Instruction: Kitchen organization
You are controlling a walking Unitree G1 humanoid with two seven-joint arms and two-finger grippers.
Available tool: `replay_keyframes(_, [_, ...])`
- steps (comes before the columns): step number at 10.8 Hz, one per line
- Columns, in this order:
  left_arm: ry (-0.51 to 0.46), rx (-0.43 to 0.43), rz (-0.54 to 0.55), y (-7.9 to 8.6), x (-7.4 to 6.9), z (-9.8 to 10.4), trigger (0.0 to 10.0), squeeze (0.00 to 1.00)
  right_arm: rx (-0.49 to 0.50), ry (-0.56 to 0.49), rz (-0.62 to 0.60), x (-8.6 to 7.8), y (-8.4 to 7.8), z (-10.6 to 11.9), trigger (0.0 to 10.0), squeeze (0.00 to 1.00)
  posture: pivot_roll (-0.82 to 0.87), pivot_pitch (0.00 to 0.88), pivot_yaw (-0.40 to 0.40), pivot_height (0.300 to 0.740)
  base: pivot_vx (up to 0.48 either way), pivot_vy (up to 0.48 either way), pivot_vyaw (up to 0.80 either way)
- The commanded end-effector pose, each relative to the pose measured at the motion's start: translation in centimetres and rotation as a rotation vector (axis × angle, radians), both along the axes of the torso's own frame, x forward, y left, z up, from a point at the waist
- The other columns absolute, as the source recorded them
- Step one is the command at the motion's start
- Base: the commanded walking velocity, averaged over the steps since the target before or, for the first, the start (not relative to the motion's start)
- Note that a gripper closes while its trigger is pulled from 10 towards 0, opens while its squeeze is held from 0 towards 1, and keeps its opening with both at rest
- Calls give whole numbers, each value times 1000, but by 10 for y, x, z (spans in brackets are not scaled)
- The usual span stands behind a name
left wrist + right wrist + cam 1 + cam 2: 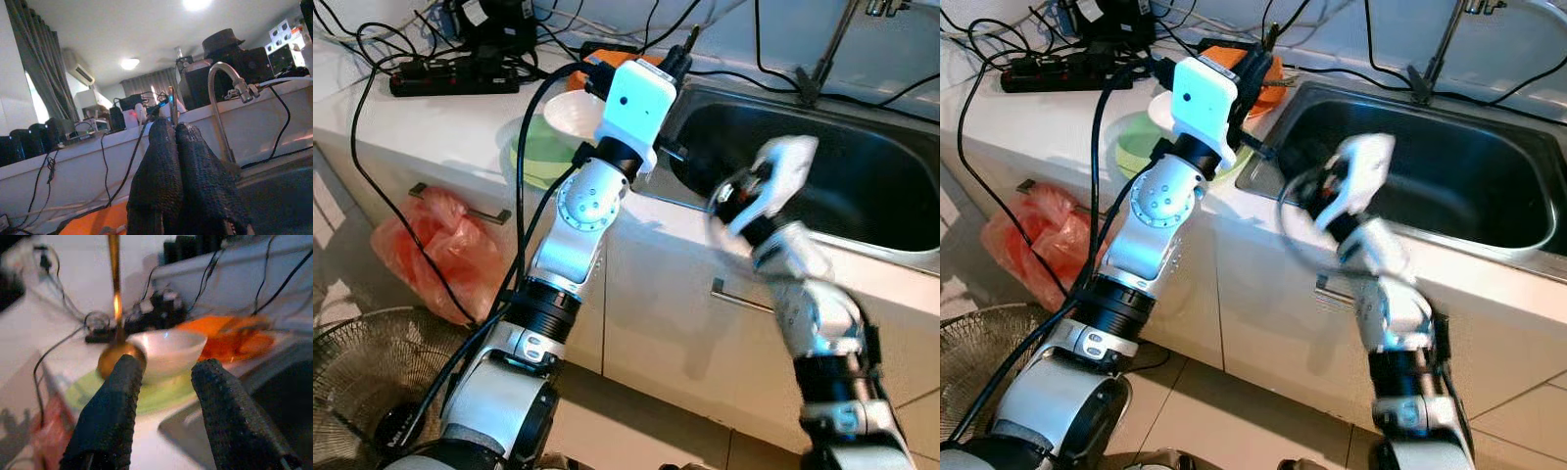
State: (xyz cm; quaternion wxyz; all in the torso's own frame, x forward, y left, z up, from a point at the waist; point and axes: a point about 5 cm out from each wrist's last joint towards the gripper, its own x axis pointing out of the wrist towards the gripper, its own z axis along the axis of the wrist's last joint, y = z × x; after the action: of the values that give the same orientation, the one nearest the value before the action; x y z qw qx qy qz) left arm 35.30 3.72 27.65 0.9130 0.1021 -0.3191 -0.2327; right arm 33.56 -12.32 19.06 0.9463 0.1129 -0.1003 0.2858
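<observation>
A: Log entry. Where's the bowl (166,351)?

B: White bowl on a green plate (161,392), on the counter (440,127) just left of the sink (1459,186), toward the far edge. An orange dish (230,340) sits just behind it, a power strip (460,76) farther left. In the right wrist view a gold spoon (117,333) stands upright with its bowl low beside the white bowl's rim; I can't tell whether it touches.

A: Grippers?

B: Left gripper (183,171): fingers pressed together, the spoon's thin handle between them, raised over the counter by the dishes and pointing toward the faucet (225,98). Right gripper (168,406): fingers well apart, empty, near the sink's near-left edge, aimed at the bowl. The right arm is blurred in the head views.

A: Handling notes?

B: My judgement: the bowl looks like glazed ceramic or melamine, so rigid, smooth, likely slippery, and breakable if ceramic. It's probably light. I'd pinch the rim, one finger inside and one outside, on the side away from the spoon. The plate beneath is thin and flat, harder to get a finger under. The spoon is slim and may shift if nudged.
</observation>
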Motion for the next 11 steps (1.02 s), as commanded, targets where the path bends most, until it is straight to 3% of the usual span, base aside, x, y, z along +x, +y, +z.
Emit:
replay_keyframes(1, [-19, -6, -3, -1, -3, 6, 10000, 0, -23, -22, 26, -2, 0, 5, 10000, 0, -20, 33, -35, 740, 0, 0, 0])
replay_keyframes(4, [-11, -5, -40, -7, -5, 6, 10000, 0, -25, -19, 38, -2, 5, 4, 10000, 0, -20, 47, -32, 740, 0, 0, 0])
replay_keyframes(5, [-8, -4, -52, -10, -7, 6, 10000, 0, -10, -19, 35, -2, 6, 6, 10000, 141, -20, 55, -32, 740, 0, 0, 0])
replay_keyframes(6, [3, -10, -67, -13, -8, 5, 10000, 0, 7, -25, 16, 0, 6, 9, 10000, 1000, -16, 63, -34, 740, 0, 0, 0])
replay_keyframes(10, [30, -6, -93, -21, -12, 1, 10000, 0, 36, -45, -37, 3, 4, 13, 10000, 1000, -14, 81, -38, 740, 0, 0, 0])
replay_keyframes(11, [34, -4, -92, -21, -12, 0, 10000, 0, 41, -49, -47, 4, 3, 15, 10000, 0, -15, 83, -38, 740, 0, 0, 0])
